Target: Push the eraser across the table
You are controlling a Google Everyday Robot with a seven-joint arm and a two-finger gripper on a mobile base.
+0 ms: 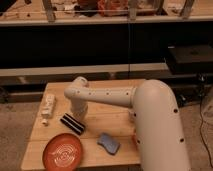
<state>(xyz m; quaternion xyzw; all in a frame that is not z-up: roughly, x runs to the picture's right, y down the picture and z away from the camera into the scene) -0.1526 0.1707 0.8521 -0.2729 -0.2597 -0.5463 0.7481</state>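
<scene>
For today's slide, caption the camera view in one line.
Arm's pincer down at the black eraser on the table, between plate and power strip.

White rounded arm, dotted screws, fingers
</scene>
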